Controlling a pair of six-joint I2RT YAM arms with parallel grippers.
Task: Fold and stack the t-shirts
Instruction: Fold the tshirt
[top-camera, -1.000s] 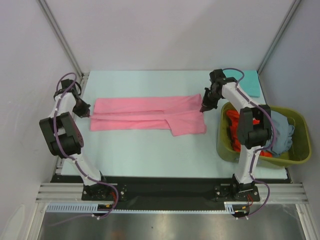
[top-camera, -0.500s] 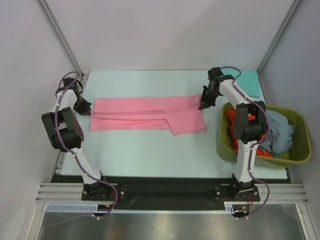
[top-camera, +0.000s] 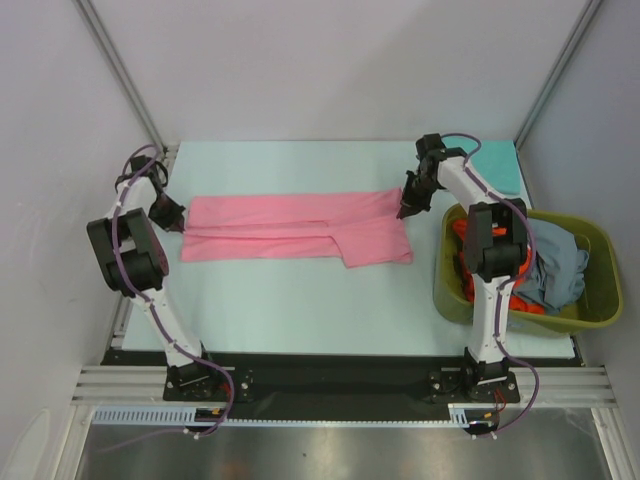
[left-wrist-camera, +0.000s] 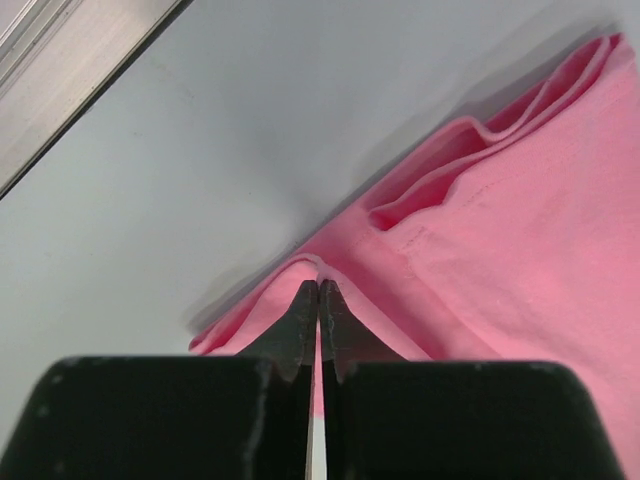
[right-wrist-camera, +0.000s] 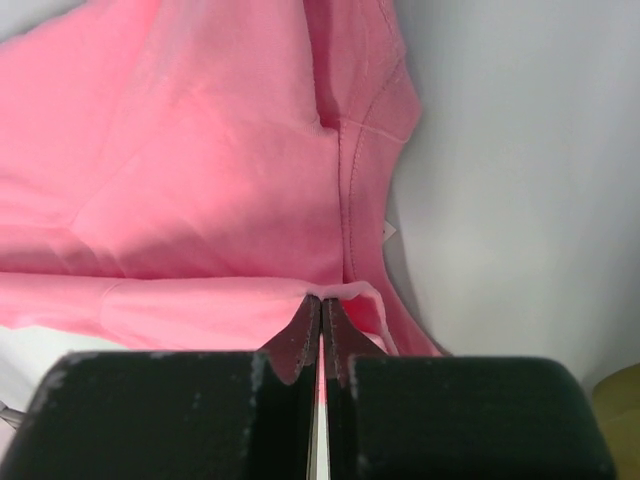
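The pink t-shirt (top-camera: 290, 227) lies stretched in a long folded band across the middle of the table. My left gripper (top-camera: 175, 222) is shut on its left end, pinching a raised fold of pink cloth (left-wrist-camera: 330, 272). My right gripper (top-camera: 404, 212) is shut on its right end, pinching the cloth edge (right-wrist-camera: 335, 292) beside the collar seam. A teal t-shirt (top-camera: 500, 165) lies folded at the far right corner. An orange-red t-shirt (top-camera: 466, 250) and a grey-blue t-shirt (top-camera: 560, 265) sit crumpled in the basket.
The olive-green plastic basket (top-camera: 602, 290) stands at the right edge, close to my right arm. A metal rail (left-wrist-camera: 70, 70) runs along the table's left edge near my left gripper. Grey walls enclose the table.
Both grippers shifted slightly toward the far side while holding the shirt's ends. The pink shirt has barely moved.
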